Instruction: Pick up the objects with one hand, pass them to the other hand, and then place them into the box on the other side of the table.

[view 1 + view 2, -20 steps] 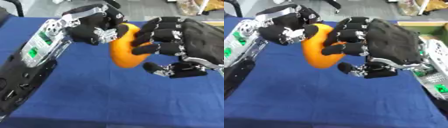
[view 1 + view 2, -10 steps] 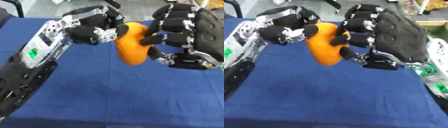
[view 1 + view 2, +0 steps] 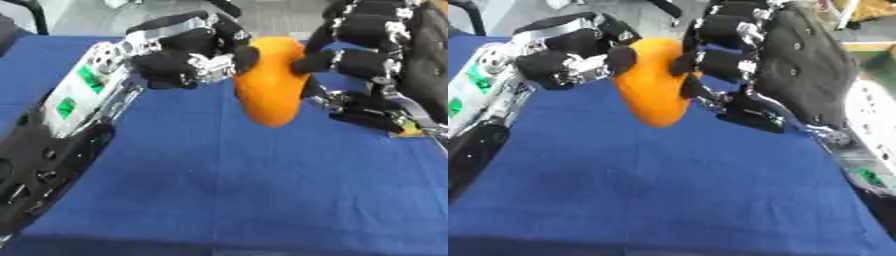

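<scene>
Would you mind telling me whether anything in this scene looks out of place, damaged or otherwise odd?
Nothing stands out. The orange object is held in the air above the blue table, with the left hand and the right hand both curled on it from opposite sides. It looks whole, and nothing appears spilled.

both hands' fingers (image 3: pixel 710 62) curl round an orange object (image 3: pixel 651 85) above blue table (image 3: pixel 667 190)

Plain orange object (image 3: pixel 269 85); black left hand (image 3: pixel 188 52) and right hand (image 3: pixel 745 55) with silver joints; solid blue worktop (image 3: pixel 262 190).
</scene>
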